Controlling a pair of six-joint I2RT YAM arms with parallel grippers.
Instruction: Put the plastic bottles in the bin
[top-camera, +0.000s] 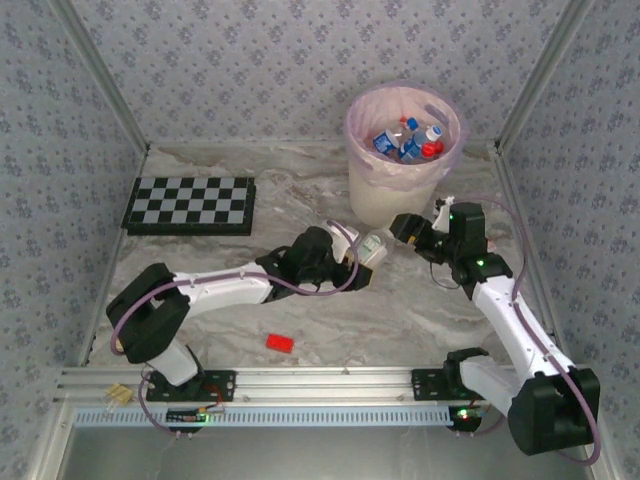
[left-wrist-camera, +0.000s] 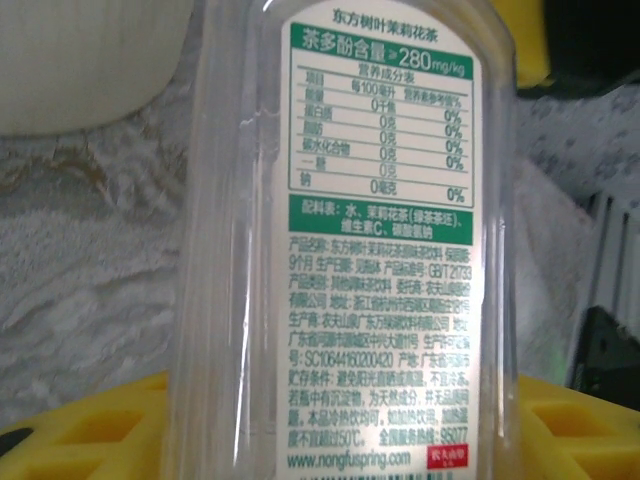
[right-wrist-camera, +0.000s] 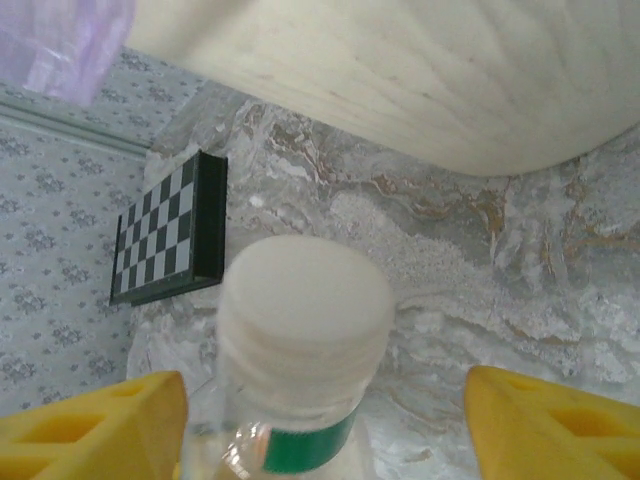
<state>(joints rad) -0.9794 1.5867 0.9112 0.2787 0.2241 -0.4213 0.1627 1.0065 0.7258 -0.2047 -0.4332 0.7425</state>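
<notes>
My left gripper (top-camera: 356, 256) is shut on a clear plastic bottle (top-camera: 375, 246) with a white cap and a green-and-white label, held just in front of the bin (top-camera: 392, 196). In the left wrist view the bottle (left-wrist-camera: 350, 250) stands between the yellow fingers (left-wrist-camera: 90, 428). My right gripper (top-camera: 402, 231) reaches in from the right. In its wrist view the yellow fingers (right-wrist-camera: 100, 428) stand either side of the bottle's cap (right-wrist-camera: 305, 300), open, with a gap on the right side. Several bottles (top-camera: 408, 140) with red and blue caps lie inside the cream bin with its pink liner.
A folded chessboard (top-camera: 190, 205) lies at the back left, also seen as the chessboard (right-wrist-camera: 165, 235) in the right wrist view. A small red block (top-camera: 280, 343) rests on the marble table near the front rail. Patterned walls close in the sides and back.
</notes>
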